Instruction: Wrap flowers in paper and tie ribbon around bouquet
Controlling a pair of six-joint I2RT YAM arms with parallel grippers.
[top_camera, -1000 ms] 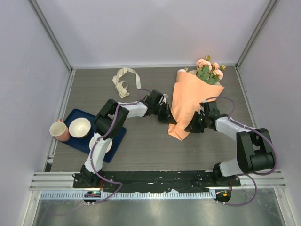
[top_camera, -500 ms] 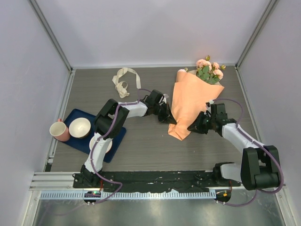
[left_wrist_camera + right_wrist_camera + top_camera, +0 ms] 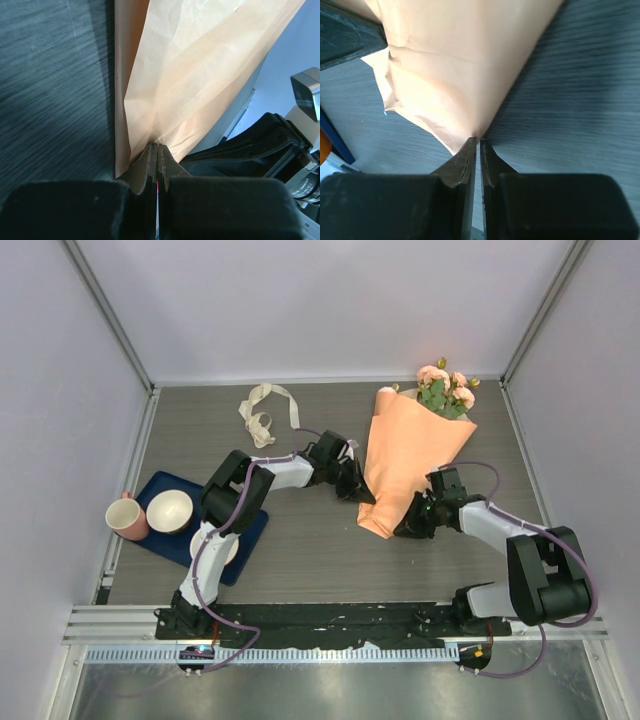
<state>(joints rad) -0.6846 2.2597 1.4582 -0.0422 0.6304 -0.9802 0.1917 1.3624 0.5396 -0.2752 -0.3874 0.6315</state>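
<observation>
The bouquet [image 3: 405, 455] lay flat on the tabletop [image 3: 300, 550] toward 2 o'clock. Its flowers [image 3: 445, 388] poked out at the 12 o'clock end and the narrow tip of the cone pointed to about 7 o'clock. The left hand [image 3: 356, 490] sat against the cone's 9 o'clock edge near the tip, its fingers pressed together on a fold of the paper [image 3: 395, 475]. The right hand [image 3: 408, 525] was at the 4 o'clock side of the tip. Its fingers were nearly together with only a thin slit between them, and the paper's edge ran into their tips, but they were only sliding along it, not gripping it.

The wrap looked formed, and the step in hand seemed to be holding the cone closed low down. To do it well, both hands should have stayed near the tip and pressed gently toward each other so the overlap did not spring open. One hand would have to hold alone while the other went for the ribbon [image 3: 262, 410].

The ribbon lay loosely curled at 11 o'clock, well apart from the bouquet and beyond the left forearm. Freeing that hand risked the paper unrolling. A dark blue tray [image 3: 178, 542] at 8 o'clock carried a pink cup [image 3: 125, 517] and a cream bowl [image 3: 169, 510], well clear of the work. Nothing lay between the ribbon and the cone except the left arm itself.
</observation>
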